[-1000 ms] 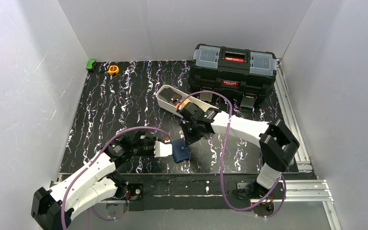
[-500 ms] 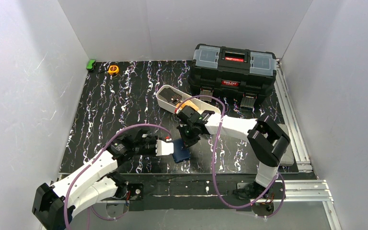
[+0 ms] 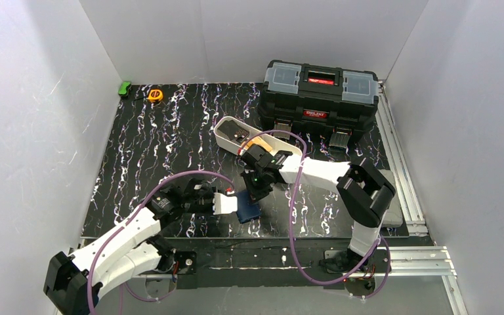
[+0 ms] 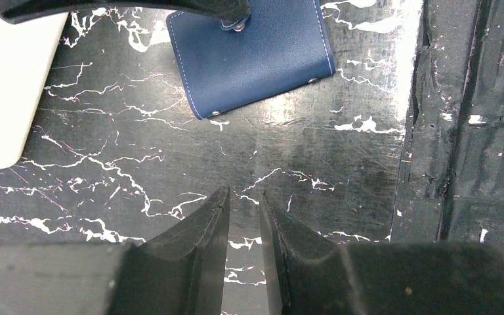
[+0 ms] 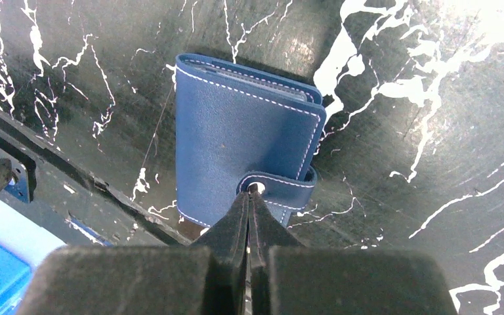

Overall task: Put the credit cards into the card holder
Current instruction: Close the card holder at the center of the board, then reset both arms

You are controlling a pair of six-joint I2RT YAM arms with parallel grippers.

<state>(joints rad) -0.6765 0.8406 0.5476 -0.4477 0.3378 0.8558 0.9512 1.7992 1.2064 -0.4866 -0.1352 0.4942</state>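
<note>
The card holder (image 3: 247, 209), a navy wallet folded shut, lies near the table's front edge (image 5: 236, 138) (image 4: 256, 56). My right gripper (image 5: 252, 192) is shut, and its tips press on the wallet's snap tab (image 5: 279, 187) from above (image 3: 254, 194). My left gripper (image 4: 244, 197) sits low just left of the wallet (image 3: 231, 205). Its jaws stand a narrow gap apart with only bare table between them. An orange-yellow credit card (image 3: 260, 142) and a dark one (image 3: 239, 136) lie in the white tray (image 3: 225, 131), partly hidden by my right arm.
A big black toolbox (image 3: 319, 92) stands at the back right. A yellow tape measure (image 3: 155, 95) and a small green thing (image 3: 125, 88) sit at the back left. The raised black table edge (image 4: 459, 164) runs close to the wallet.
My right arm has swung left and down onto the wallet, and its jaws have closed fully. The left arm has barely moved.
</note>
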